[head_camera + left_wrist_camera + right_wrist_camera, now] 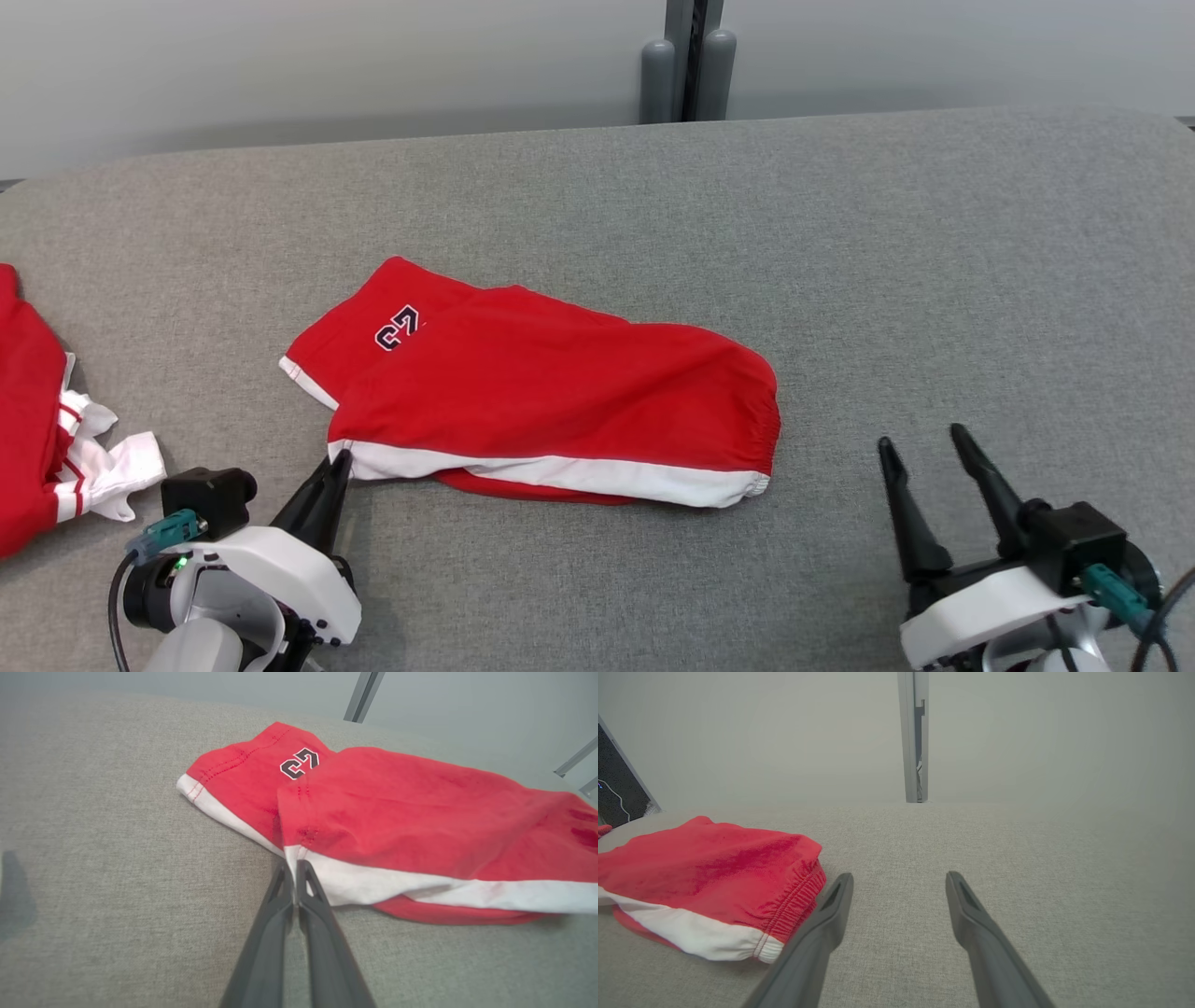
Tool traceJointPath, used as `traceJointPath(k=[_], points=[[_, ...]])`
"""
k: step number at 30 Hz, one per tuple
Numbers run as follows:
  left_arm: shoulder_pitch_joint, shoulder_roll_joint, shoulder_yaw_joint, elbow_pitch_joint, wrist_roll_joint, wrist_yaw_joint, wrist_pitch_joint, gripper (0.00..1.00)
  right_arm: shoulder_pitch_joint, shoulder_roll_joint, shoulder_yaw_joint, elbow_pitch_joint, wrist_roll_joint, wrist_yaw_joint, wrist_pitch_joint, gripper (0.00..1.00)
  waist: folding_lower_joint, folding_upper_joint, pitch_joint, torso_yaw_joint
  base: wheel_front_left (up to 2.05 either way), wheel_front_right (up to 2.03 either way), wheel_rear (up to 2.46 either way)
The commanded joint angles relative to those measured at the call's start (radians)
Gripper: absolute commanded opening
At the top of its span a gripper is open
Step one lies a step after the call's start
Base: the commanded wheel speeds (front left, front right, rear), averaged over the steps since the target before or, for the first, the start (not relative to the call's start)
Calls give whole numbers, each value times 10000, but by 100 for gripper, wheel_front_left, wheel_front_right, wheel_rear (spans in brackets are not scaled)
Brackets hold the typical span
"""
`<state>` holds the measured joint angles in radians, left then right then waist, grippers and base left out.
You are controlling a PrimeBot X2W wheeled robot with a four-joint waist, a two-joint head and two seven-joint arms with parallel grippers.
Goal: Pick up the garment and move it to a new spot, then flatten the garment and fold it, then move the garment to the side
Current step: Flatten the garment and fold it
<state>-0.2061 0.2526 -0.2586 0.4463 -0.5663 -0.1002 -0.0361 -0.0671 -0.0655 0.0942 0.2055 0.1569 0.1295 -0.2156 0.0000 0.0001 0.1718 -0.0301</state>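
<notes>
At the near-left hem of the folded red-and-white cloth shorts [560, 392], mid grey fabric counter [840, 233], your left gripper [338, 459] is clenched, right gripper [920, 437] released; likely still straightening, so next grip the waistband corner with the right and lift the top layer.

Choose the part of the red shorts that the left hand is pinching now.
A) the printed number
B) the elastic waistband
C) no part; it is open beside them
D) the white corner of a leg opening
D: the left hand is shut on the white corner at the leg end of the shorts.
</notes>
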Motion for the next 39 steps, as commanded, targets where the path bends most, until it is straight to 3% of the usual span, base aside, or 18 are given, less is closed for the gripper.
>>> traceJointPath(k=[1,13,24,25,26,27,28,39], points=[[-158,90,-12,34,6,-47,-87,0,-73,-70,208,28,15,23,46,100,0,-1,9,18,0,0,0],[-460,56,-193,164,40,-77,-280,0,-338,-333,2420,648,749,21,420,100,0,-1,231,244,0,0,0],[-740,19,-385,194,60,-121,-488,0,-1269,-351,3070,1833,1302,21,96,100,0,-1,554,480,0,0,0],[-763,16,-401,200,60,-128,-509,0,-1352,-359,3122,1931,1358,21,80,90,0,-1,579,493,0,0,0],[-775,19,-410,205,63,-132,-544,0,-1433,-365,3188,2028,1395,21,39,43,0,-1,601,505,0,0,0],[-776,13,-426,207,65,-134,-565,0,-1512,-353,3236,2129,1486,21,15,18,0,-1,617,517,0,0,0],[-763,16,-435,200,69,-135,-624,0,-1564,-358,3268,2181,1533,21,1,0,0,-1,638,528,0,0,0],[-851,199,-384,-852,324,71,-1285,0,-1892,-667,3006,1739,1679,21,-123,0,0,-1,530,467,0,0,0]])
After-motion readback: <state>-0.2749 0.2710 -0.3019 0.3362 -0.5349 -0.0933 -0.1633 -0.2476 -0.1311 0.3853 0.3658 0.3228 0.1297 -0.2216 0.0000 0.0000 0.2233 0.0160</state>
